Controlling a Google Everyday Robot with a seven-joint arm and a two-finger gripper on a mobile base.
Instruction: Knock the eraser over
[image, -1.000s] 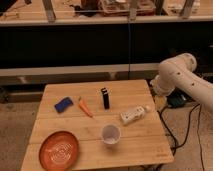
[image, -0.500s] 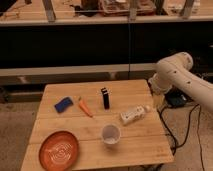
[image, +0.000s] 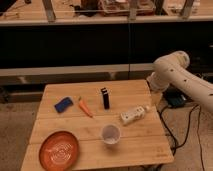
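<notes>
Centrally, one upright eraser (image: 105, 98), one bottle (image: 133, 115), claw (image: 155, 99) beside table (image: 142, 145) edge

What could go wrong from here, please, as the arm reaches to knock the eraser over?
1. The gripper hangs at the right edge of the table, and the white bottle lies between it and the upright eraser; a low straight sweep would likely shove the bottle first.
2. The carrot lies just left of the eraser, so an overshoot may hit it.
</notes>
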